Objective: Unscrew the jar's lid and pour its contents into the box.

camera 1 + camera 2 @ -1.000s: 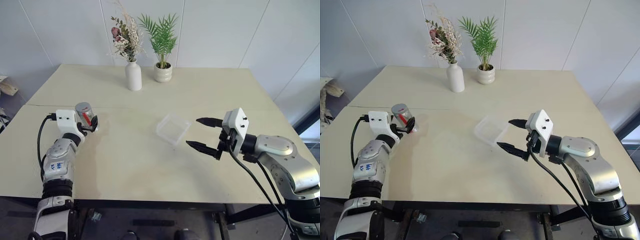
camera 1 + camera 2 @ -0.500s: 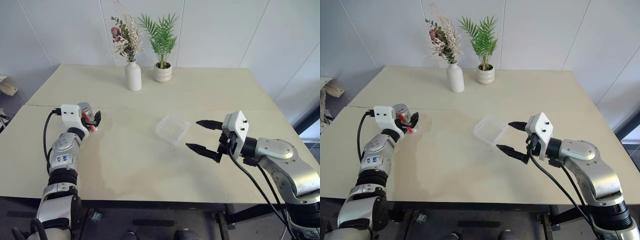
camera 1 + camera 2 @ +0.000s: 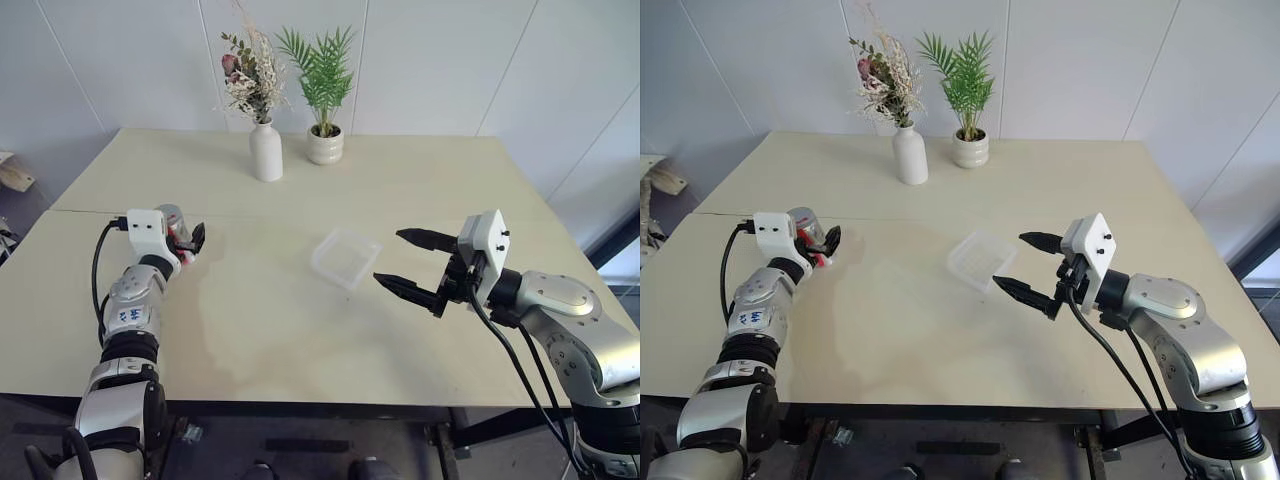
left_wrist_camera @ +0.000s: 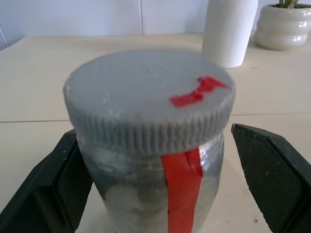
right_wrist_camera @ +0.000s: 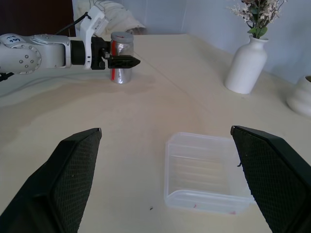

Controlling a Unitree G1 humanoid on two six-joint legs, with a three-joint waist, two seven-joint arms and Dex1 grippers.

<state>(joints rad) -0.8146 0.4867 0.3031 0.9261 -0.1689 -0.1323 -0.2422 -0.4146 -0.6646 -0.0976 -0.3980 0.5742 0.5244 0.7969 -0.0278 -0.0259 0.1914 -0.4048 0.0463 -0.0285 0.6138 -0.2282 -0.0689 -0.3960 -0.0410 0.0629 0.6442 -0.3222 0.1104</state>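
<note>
On the table's left edge, your left gripper [image 4: 155,160] stands wide around the small clear red-striped jar [image 4: 150,194], grey screw lid [image 4: 146,99] on, ready to clamp. Mid-table, your right gripper [image 3: 408,263] gapes empty beside the shallow transparent box [image 3: 345,257], likely waiting for the lid.

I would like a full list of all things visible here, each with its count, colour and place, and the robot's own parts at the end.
table: one, pale beige, holds everything
jar: one, clear with red strip, near the table's left side, standing between the left gripper's fingers
lid: one, grey with red mark, on the jar
box: one, transparent, table centre
vase: one, white, dried flowers, far side
plant pot: one, white, green plant, right of the vase
left gripper: one, black, jaws open around the jar
right gripper: one, black, jaws open, right of the box
</note>
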